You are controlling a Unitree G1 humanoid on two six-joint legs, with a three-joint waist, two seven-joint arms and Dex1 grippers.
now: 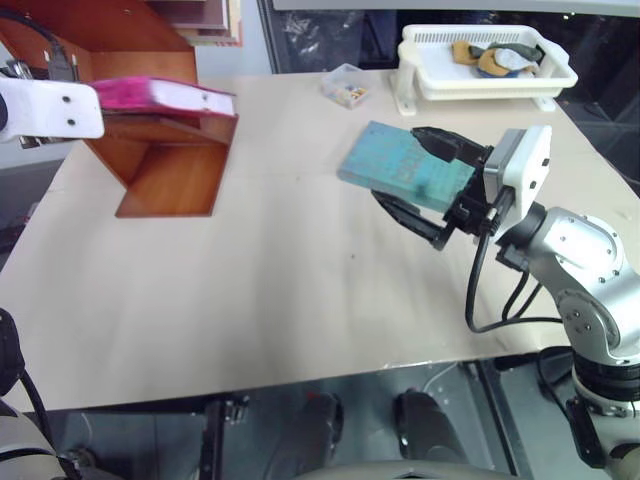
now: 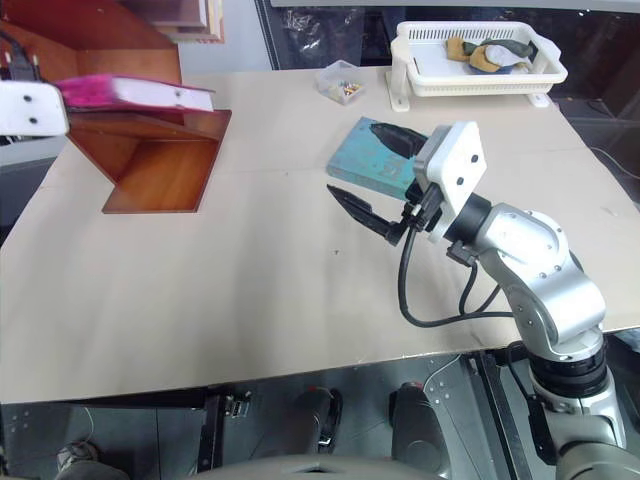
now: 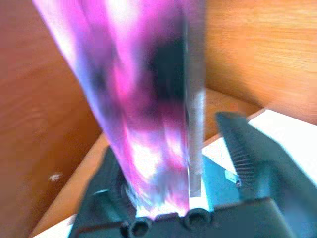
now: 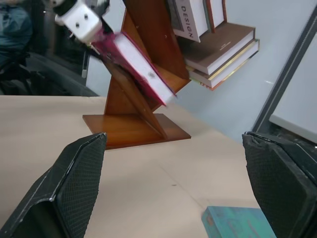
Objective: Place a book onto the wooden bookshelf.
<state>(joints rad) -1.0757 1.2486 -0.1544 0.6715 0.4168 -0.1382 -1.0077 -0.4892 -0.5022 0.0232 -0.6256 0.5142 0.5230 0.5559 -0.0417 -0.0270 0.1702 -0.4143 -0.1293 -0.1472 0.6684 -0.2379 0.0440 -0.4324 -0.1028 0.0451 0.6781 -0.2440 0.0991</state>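
We're at the release: left gripper (image 4: 94,25) parting around the book (image 1: 165,95) lying on the wooden bookshelf (image 1: 170,170), right gripper (image 2: 385,185) spread empty across the table; next, back out cleanly.

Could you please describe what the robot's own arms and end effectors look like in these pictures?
The right arm is built of rounded silver-grey segments, with a white block at the wrist and black cables looping beneath it. The right end effector has two black tapered fingers with finely ribbed inner pads. The left end effector has the same black ribbed fingers, behind a white wrist housing with small dark holes.
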